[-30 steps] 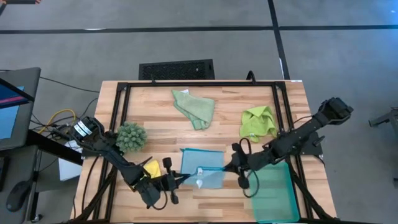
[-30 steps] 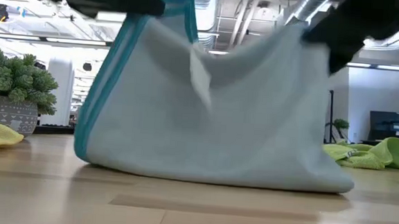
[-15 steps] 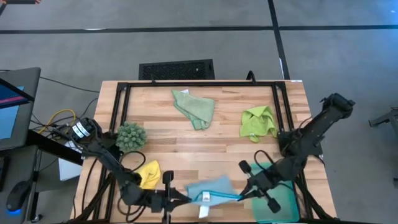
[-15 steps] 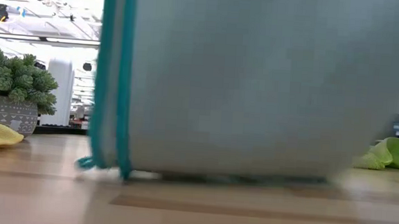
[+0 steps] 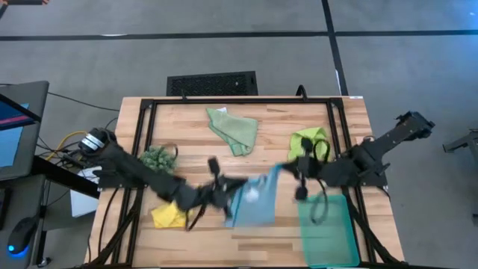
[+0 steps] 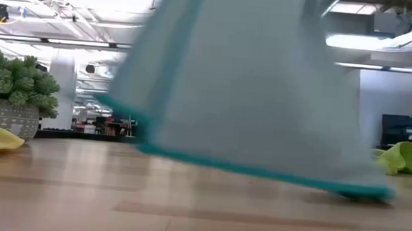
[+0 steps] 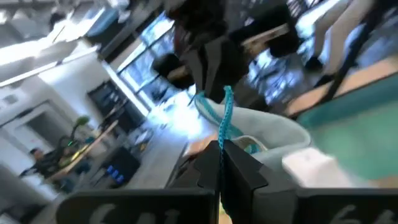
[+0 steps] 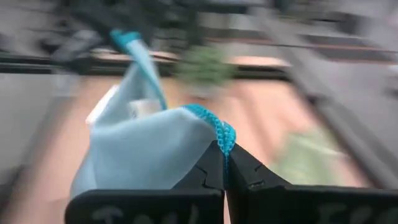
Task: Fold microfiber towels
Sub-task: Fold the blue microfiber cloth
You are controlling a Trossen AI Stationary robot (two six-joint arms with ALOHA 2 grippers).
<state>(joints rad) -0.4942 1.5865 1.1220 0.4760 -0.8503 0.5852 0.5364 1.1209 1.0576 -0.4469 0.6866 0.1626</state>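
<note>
The light blue towel (image 5: 250, 205) with a teal hem hangs between my two grippers over the middle of the table and fills the low view (image 6: 251, 82). My left gripper (image 5: 226, 187) is shut on its left top corner, my right gripper (image 5: 285, 169) on its right top corner. The yellow towel (image 5: 168, 215) lies crumpled at the near left. At the far middle lies the sage green towel (image 5: 233, 128). The lime green towel (image 5: 308, 143) lies at the far right, partly under my right arm. My left gripper pinches the towel's teal-hemmed corner (image 7: 225, 121) between its two shut fingers, coming level from the table's left. The hem stands up out of the fingertips, and the cloth hangs below. My right gripper pinches the opposite hemmed corner (image 8: 222, 134) between its shut fingers, coming from the table's right and slanting slightly down. The cloth hangs slack below; whether its lower hem (image 6: 260, 172) touches the table, I cannot tell.
A potted green plant (image 5: 157, 157) stands at the left, beside my left arm. A teal tray (image 5: 328, 228) lies at the near right corner. A black frame (image 5: 239, 101) runs around the table's far edge and its sides.
Both grippers first drew the towel toward the near edge, then rose and carried it back toward the table's middle, staying shut. The towel's lower part lay on the table a second ago. Now it hangs below them, its lower hem swinging.
</note>
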